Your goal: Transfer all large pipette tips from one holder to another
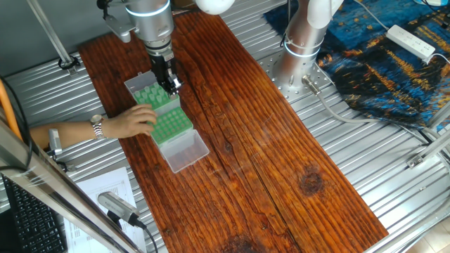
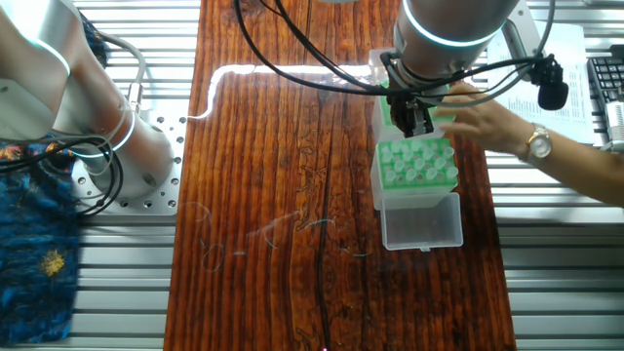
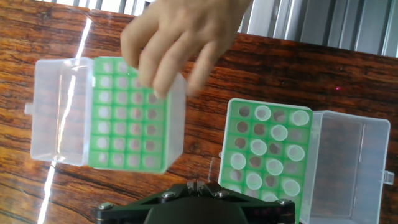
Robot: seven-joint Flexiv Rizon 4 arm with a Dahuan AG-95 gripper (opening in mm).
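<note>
**Gripper above two green racks while a hand steadies one**

The black two-finger gripper (image 1: 169, 79) hangs just above the green racks, its fingers pointing down and closed. Below it stand two green plastic tip racks in clear boxes with hinged lids laid open. The rack holding the large translucent whitish pipette tips (image 3: 268, 155) sits to the right in the hand view, its round tops scattered across several holes, with other holes bare. The second green rack (image 3: 130, 115) lies well apart to the left in that view, and its holes look unfilled. A person's bare hand (image 3: 177, 40), blurred, reaches over that second rack's top edge; a wristwatch (image 1: 97, 126) shows on the arm. Everything rests on a dark reddish wooden tabletop (image 1: 267, 147).
</note>
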